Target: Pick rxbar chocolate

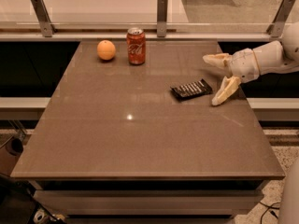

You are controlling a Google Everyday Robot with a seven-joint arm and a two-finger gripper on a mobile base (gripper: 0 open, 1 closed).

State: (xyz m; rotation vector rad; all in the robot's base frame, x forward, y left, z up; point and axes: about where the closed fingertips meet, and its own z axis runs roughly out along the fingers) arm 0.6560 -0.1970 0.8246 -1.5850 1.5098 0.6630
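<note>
The rxbar chocolate (191,88) is a flat black wrapper with rows of white lettering, lying on the brown table (140,139) right of centre. My gripper (211,80) reaches in from the right, just right of the bar and a little above the table. Its two cream fingers are spread wide apart, one (216,59) pointing left at the far side, the other (224,91) angled down beside the bar's right end. It holds nothing.
A red soda can (136,45) and an orange fruit (106,50) stand at the table's far left. A glass barrier with metal posts (162,9) runs along the far edge. The table's right edge lies under my arm (273,56).
</note>
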